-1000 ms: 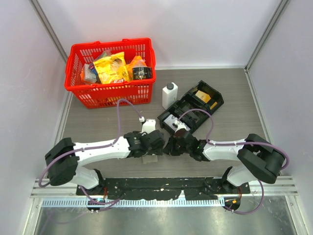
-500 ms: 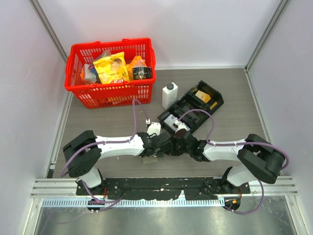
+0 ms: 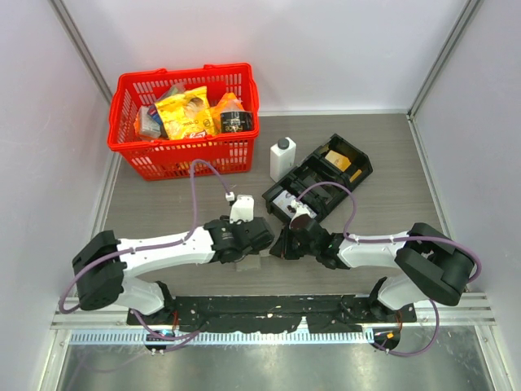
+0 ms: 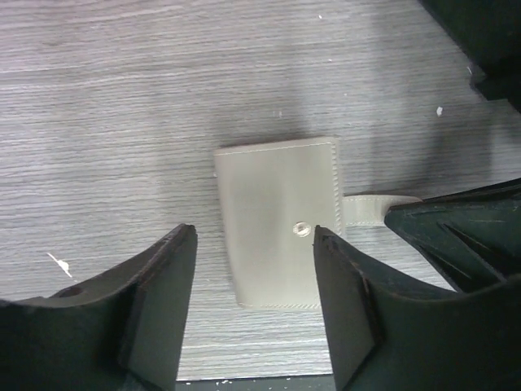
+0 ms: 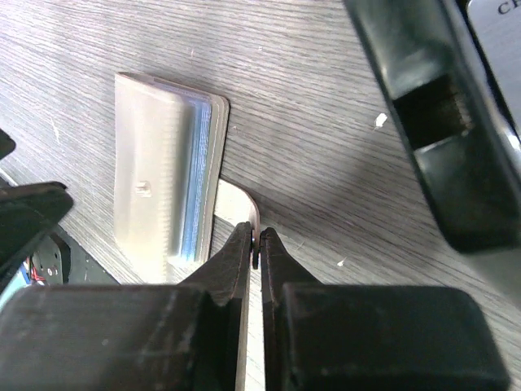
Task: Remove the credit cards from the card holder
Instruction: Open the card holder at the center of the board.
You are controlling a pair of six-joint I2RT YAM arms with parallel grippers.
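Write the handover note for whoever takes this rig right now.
Left gripper: open, fingers above the card holder.
Right gripper: shut on the closure tab sticking out from the holder's side.
Card holder: flat on the table, folded shut, snap stud exposed.
Done: tab unfastened.
Left: open the holder and draw the cards out; only their edges are in sight so far.

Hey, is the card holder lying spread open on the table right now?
No, the card holder lies folded on the table, snap stud facing up, with its strap pinched in the right gripper.
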